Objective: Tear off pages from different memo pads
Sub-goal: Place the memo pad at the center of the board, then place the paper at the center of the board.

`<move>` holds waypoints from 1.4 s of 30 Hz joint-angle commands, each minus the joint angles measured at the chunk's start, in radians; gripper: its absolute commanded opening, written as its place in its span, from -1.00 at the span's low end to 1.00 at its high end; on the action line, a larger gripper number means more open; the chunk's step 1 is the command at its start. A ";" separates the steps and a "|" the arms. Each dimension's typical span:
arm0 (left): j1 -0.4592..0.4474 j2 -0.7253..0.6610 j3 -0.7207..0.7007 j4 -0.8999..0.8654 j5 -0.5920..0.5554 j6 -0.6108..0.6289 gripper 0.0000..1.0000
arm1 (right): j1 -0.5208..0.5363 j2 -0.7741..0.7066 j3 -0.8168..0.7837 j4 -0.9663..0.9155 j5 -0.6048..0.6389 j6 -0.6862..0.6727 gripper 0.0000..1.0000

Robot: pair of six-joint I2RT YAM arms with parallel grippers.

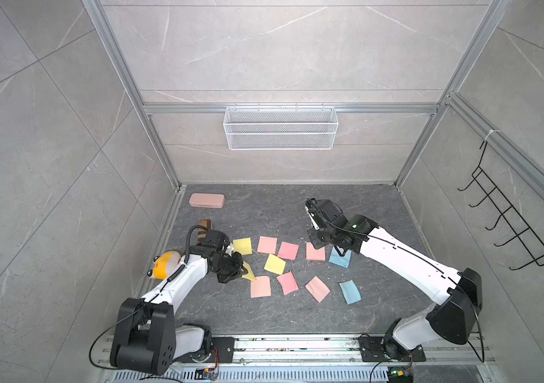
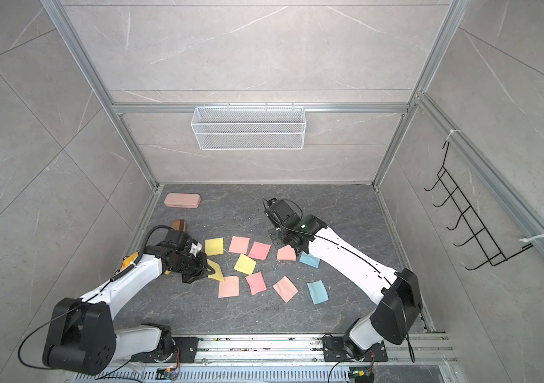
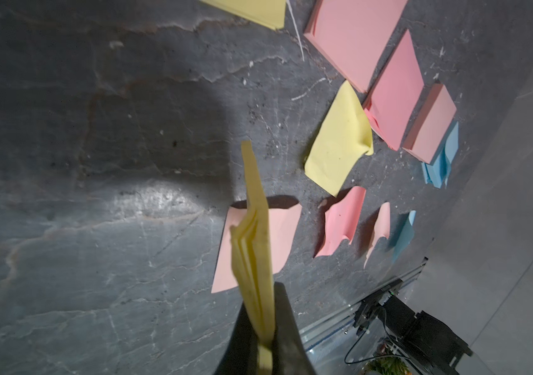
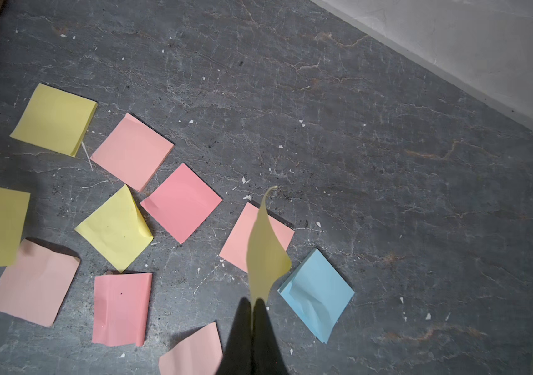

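My left gripper (image 3: 263, 298) is shut on a thin yellow memo pad (image 3: 255, 246), held edge-up above the floor at the left (image 1: 249, 272). My right gripper (image 4: 252, 303) is shut on a single curled yellow page (image 4: 266, 256), hanging over a pink memo pad (image 4: 242, 233) and a blue memo pad (image 4: 317, 292). In both top views the right wrist (image 1: 330, 232) hides that page. A yellow pad (image 1: 242, 246) and two more pink pads (image 1: 267, 244) (image 1: 288, 250) lie in the same row. Loose pages lie nearer: yellow (image 1: 274, 263), pink (image 1: 260, 287) and blue (image 1: 350, 291).
A pink case (image 1: 206, 200) lies at the back left. A brown checked roll (image 1: 205, 228) and a yellow-and-white toy (image 1: 164, 265) sit beside the left arm. A wire basket (image 1: 280, 127) hangs on the back wall and a black hook rack (image 1: 512, 225) on the right wall.
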 commanded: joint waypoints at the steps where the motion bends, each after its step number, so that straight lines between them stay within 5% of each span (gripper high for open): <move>1: 0.013 0.072 0.072 -0.031 -0.027 0.112 -1.00 | 0.001 -0.039 -0.028 0.018 -0.020 0.015 -1.00; 6: 0.055 0.146 0.124 -0.046 0.025 0.204 -1.00 | 0.001 -0.037 -0.046 0.027 -0.030 0.023 -1.00; 15: 0.100 0.259 0.153 -0.174 -0.155 0.282 -0.99 | 0.001 -0.018 -0.024 0.023 -0.031 0.013 -1.00; 23: 0.099 0.337 0.247 -0.282 -0.335 0.271 -0.52 | -0.020 -0.024 -0.067 -0.062 0.027 0.038 -1.00; 33: 0.099 0.325 0.285 -0.320 -0.349 0.275 0.16 | -0.293 -0.007 -0.252 -0.215 0.091 0.175 -1.00; 42: 0.099 0.210 0.337 -0.335 -0.327 0.280 0.24 | -0.410 0.112 -0.359 -0.150 0.030 0.244 -1.00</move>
